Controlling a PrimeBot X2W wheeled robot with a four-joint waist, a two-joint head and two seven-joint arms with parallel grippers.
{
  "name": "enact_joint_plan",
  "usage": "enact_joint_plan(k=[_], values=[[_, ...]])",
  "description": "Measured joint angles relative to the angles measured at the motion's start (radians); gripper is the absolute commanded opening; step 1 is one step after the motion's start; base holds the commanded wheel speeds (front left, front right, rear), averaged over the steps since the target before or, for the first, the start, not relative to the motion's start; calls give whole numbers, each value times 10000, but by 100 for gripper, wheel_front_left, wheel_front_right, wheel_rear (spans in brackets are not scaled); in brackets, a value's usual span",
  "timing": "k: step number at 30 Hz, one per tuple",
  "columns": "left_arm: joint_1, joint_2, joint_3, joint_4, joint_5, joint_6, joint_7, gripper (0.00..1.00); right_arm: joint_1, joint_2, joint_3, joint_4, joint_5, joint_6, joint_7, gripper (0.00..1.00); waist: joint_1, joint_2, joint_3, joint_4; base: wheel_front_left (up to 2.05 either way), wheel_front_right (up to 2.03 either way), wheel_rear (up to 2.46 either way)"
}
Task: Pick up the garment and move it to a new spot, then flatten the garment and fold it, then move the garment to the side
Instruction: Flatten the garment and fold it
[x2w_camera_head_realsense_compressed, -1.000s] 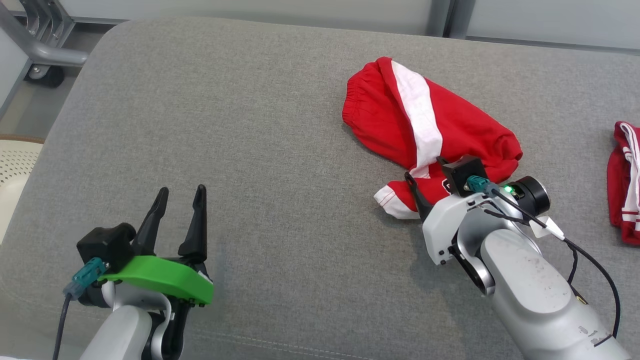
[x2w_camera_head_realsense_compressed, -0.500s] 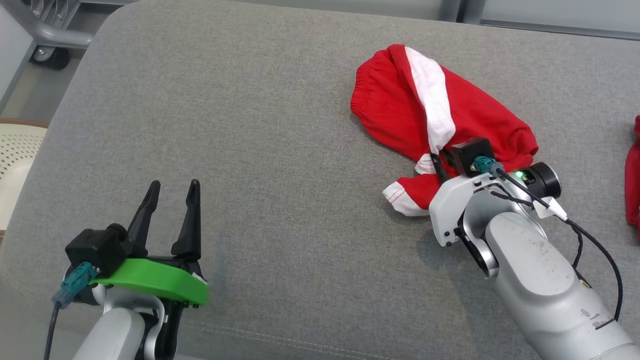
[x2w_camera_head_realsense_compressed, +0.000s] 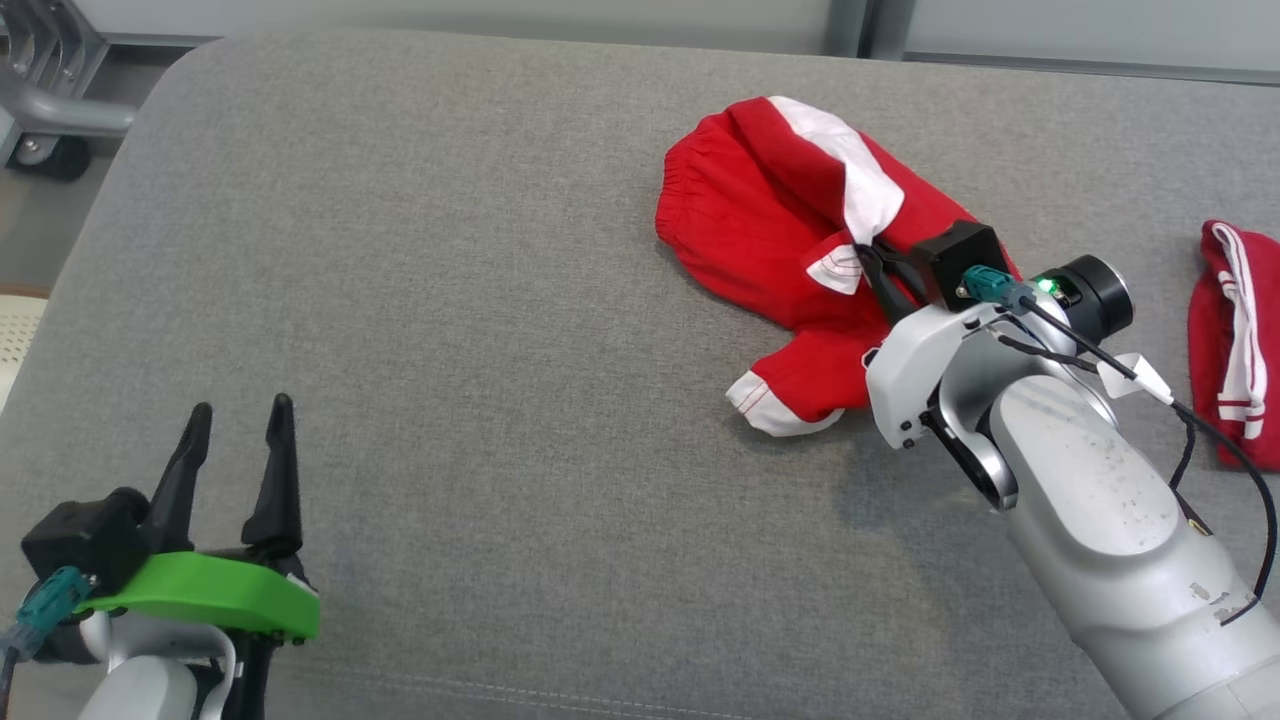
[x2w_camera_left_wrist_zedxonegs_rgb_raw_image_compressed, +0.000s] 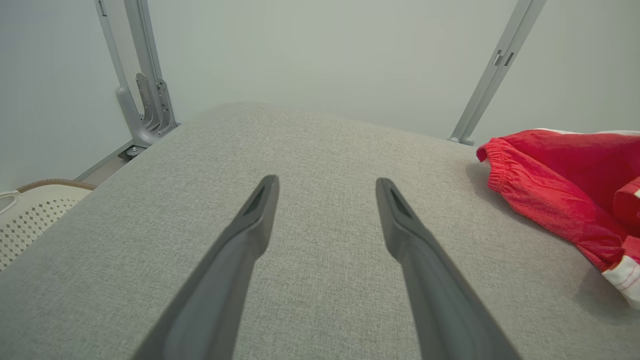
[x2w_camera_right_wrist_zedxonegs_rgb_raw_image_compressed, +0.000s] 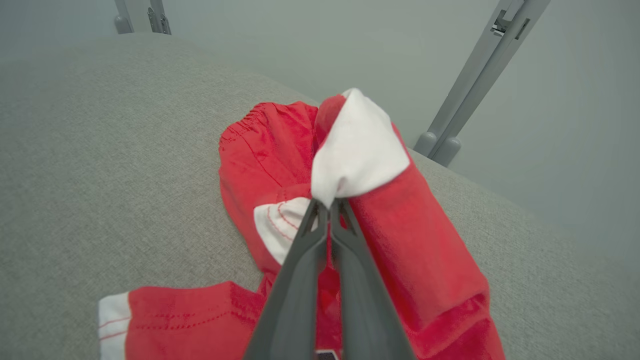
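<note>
The right arm reaches in from the near right edge, its gripper (x2w_camera_head_realsense_compressed: 872, 268) pinching a white-and-red fold of the garment (x2w_camera_head_realsense_compressed: 745, 215), which lies on the far right half of the surface (x2w_camera_head_realsense_compressed: 480, 250). The wrist hides the garment's near side. The left gripper (x2w_camera_head_realsense_compressed: 240, 408) is spread at the near left corner, with bare surface between the two, and a second red garment (x2w_camera_head_realsense_compressed: 1235, 340) is cut off at the right.

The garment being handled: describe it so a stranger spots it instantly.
On the grey cushioned surface, look right of centre. The red garment with a white stripe lies crumpled there, pinched by the right pincer. The other red garment at the right edge lies untouched.
</note>
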Motion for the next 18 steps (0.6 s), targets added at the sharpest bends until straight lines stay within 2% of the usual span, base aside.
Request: enact_joint_plan(k=[4, 6, 8, 13, 18], values=[[360, 190, 493, 215, -73, 0, -2, 100, 106, -274, 232, -387, 221, 589, 199, 0, 0, 0, -146, -266, 0, 0, 0], [539, 313, 709, 330, -94, 0, -2, 100, 343, -320, 546, -631, 313, 1022, 374, 0, 0, 0, -219, -421, 0, 0, 0], [633, 395, 961, 405, -104, 0, -2, 100, 780, -290, 957, -832, 456, 1264, 596, 0, 0, 0, -288, -589, 0, 0, 0], [713, 583, 1248, 360, -105, 0, -4, 100, 2336, -443, 2077, -1058, 788, 1348, 1361, 0, 0, 0, -448, -1056, 0, 0, 0], [747, 700, 1281, 127, -105, 0, -4, 100, 3360, -1126, 2683, -1513, 1116, 1348, 1908, 0, 0, 0, -548, -1547, 0, 0, 0]])
